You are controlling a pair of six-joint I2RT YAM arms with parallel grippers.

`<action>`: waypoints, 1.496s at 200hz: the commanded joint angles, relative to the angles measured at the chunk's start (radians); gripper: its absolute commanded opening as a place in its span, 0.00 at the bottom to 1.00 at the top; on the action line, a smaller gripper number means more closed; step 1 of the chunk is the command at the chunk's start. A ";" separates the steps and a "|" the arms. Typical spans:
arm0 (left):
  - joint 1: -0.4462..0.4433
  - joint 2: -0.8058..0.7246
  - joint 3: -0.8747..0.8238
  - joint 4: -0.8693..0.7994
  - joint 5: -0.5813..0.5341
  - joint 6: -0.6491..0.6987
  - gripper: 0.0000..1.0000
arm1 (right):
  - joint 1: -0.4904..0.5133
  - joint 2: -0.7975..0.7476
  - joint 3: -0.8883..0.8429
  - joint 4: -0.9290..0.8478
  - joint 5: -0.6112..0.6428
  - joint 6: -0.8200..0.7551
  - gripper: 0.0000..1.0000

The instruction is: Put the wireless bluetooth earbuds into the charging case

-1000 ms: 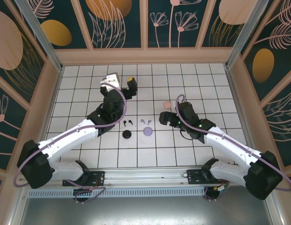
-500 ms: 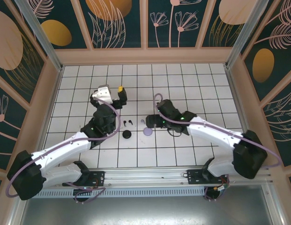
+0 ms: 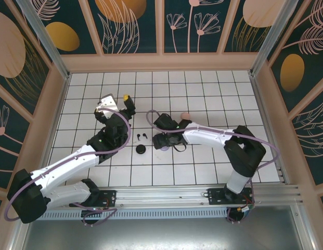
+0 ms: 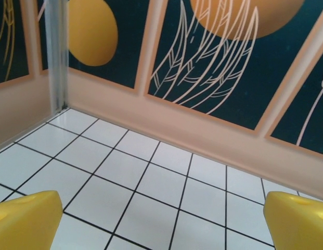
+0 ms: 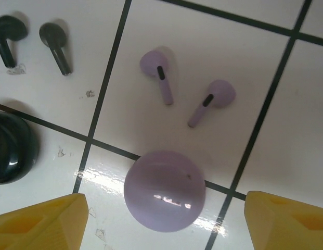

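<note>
Lilac case (image 5: 164, 190), lower centre: smooth, glossy plastic with a bright glare streak across it. The lilac earbuds (image 5: 156, 65) above it are smooth too, with a softer satin sheen. Black case (image 5: 10, 148) at the left edge is glossy, while the black earbuds (image 5: 54, 39) look duller. The white tiles (image 5: 286, 104) are glazed and shiny, with a few scuff specks. The yellow fingertips (image 5: 286, 221) in the bottom corners are matt plastic.

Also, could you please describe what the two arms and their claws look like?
The left arm and right arm have white shells with black joints. A lilac cable loops along each of them. The left claw and right claw end in blunt, wedge-shaped yellow fingertips.
</note>
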State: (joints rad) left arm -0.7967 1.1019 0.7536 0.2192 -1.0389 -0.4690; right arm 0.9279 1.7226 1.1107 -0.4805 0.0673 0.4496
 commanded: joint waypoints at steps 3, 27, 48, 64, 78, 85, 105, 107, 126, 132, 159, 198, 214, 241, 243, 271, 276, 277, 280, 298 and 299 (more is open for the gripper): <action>0.004 -0.021 0.016 -0.062 -0.052 -0.070 0.99 | 0.016 0.057 0.047 -0.065 0.024 -0.010 0.78; 0.005 -0.027 0.006 -0.060 -0.049 -0.073 0.99 | 0.022 0.079 0.051 -0.069 0.033 0.007 0.77; 0.005 -0.015 0.013 -0.070 -0.035 -0.080 0.99 | 0.022 0.090 0.049 -0.067 0.035 0.015 0.76; 0.004 -0.010 0.013 -0.072 -0.026 -0.092 0.99 | 0.022 0.098 0.051 -0.061 0.039 0.019 0.75; 0.004 -0.007 0.010 -0.069 -0.014 -0.101 0.99 | 0.022 0.110 0.061 -0.061 0.037 0.020 0.74; 0.006 -0.005 0.010 -0.069 -0.010 -0.103 0.99 | 0.023 0.117 0.067 -0.058 0.036 0.020 0.73; 0.004 0.000 0.013 -0.075 0.003 -0.112 0.99 | 0.023 0.139 0.080 -0.053 0.037 0.020 0.71; 0.005 0.001 0.013 -0.075 0.004 -0.112 0.99 | 0.023 0.141 0.081 -0.053 0.037 0.019 0.71; 0.005 0.001 0.012 -0.073 0.016 -0.118 0.99 | 0.022 0.160 0.091 -0.049 0.042 0.018 0.70; 0.004 0.001 0.012 -0.073 0.020 -0.121 0.99 | 0.022 0.166 0.095 -0.049 0.042 0.018 0.69; 0.004 0.003 0.011 -0.073 0.039 -0.132 0.99 | 0.022 0.178 0.103 -0.051 0.042 0.020 0.66; 0.004 0.004 0.017 -0.075 0.055 -0.145 0.99 | 0.025 0.171 0.090 -0.053 0.034 0.020 0.62; 0.004 0.005 0.022 -0.078 0.057 -0.151 0.99 | 0.027 0.170 0.083 -0.051 0.032 0.024 0.62; 0.004 0.012 0.042 -0.105 0.053 -0.181 0.99 | 0.036 0.175 0.077 -0.052 0.038 0.032 0.61; 0.004 0.012 0.043 -0.109 0.054 -0.186 0.99 | 0.036 0.175 0.077 -0.053 0.038 0.032 0.61; 0.005 0.019 0.067 -0.157 0.042 -0.250 0.99 | 0.051 0.184 0.075 -0.057 0.049 0.045 0.58; 0.004 0.021 0.071 -0.166 0.040 -0.259 0.99 | 0.052 0.186 0.075 -0.056 0.048 0.048 0.58; 0.004 0.021 0.072 -0.169 0.040 -0.263 0.99 | 0.052 0.186 0.075 -0.056 0.049 0.049 0.58; 0.004 0.021 0.075 -0.174 0.040 -0.268 0.99 | 0.054 0.188 0.075 -0.055 0.049 0.050 0.58; 0.004 0.023 0.088 -0.198 0.033 -0.293 0.99 | 0.059 0.189 0.071 -0.049 0.046 0.058 0.57; 0.004 0.023 0.088 -0.199 0.031 -0.294 0.99 | 0.060 0.190 0.070 -0.049 0.046 0.059 0.57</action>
State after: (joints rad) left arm -0.7967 1.1168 0.7998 0.0788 -0.9878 -0.6975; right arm 0.9722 1.8866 1.1908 -0.5198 0.1097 0.4797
